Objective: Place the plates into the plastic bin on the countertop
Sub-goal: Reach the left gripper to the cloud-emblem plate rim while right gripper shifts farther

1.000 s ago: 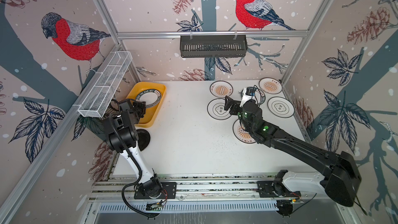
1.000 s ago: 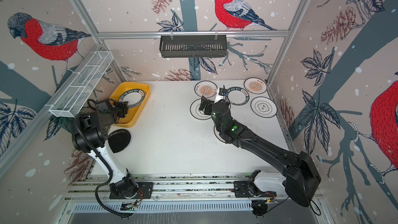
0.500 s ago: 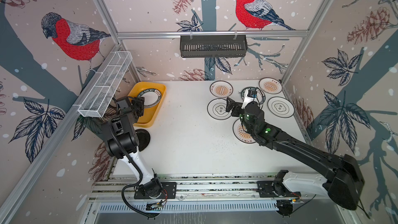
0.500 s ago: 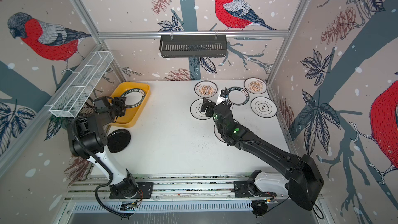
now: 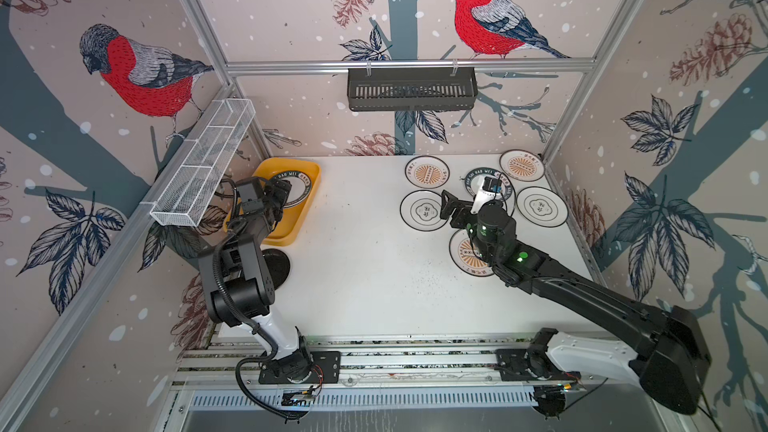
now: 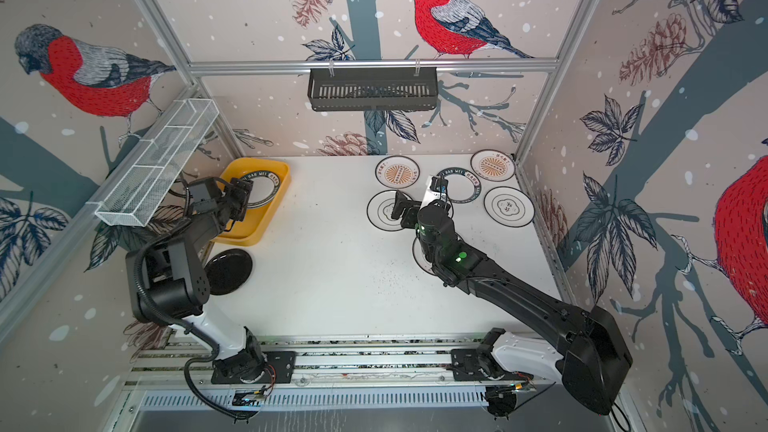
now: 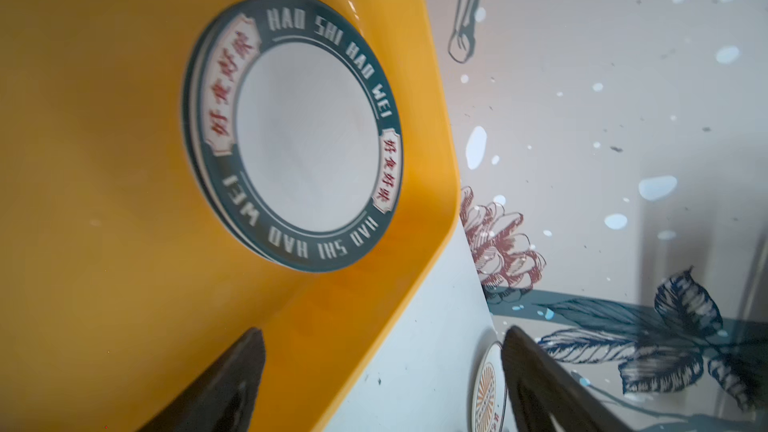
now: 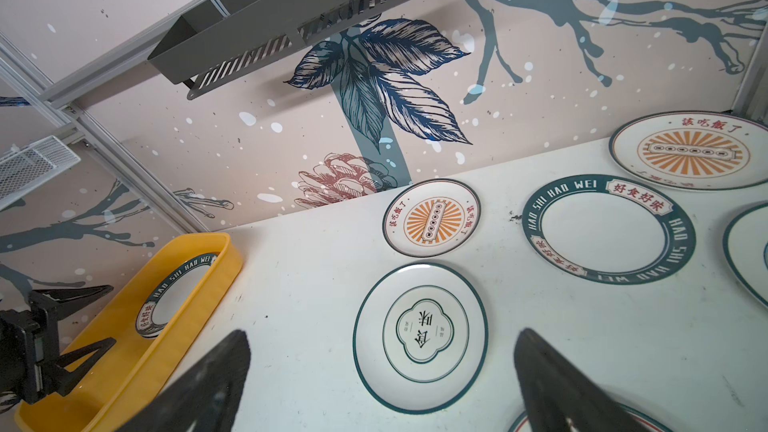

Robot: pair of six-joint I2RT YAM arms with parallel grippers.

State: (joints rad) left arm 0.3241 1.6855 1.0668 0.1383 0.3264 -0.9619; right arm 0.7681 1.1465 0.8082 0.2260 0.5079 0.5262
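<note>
The yellow plastic bin (image 5: 309, 170) stands at the back left of the countertop (image 5: 365, 243), and a white plate with a dark lettered ring (image 7: 307, 139) lies in it on another plate's edge. My left gripper (image 7: 382, 334) hangs open and empty over the bin's near end (image 6: 243, 197). Several plates lie at the back right: two sunburst plates (image 5: 427, 172) (image 5: 522, 165), a lettered one (image 5: 505, 184), and two emblem plates (image 5: 420, 209) (image 5: 541, 206). Another sunburst plate (image 5: 463, 253) is half hidden under the right arm. My right gripper (image 8: 382, 336) is open above an emblem plate (image 8: 419, 338). A black plate (image 5: 279, 268) lies by the left arm.
A white wire-mesh basket (image 5: 203, 164) hangs on the left wall above the bin. A black slotted rack (image 5: 411, 89) hangs on the back rail. Aluminium rails (image 5: 374, 359) run along the front edge, and patterned walls close in the other three sides.
My left gripper's jaws have spread wide and it has risen a little over the bin, with the lettered plate lying in the bin. The right gripper has turned slightly and stays open.
</note>
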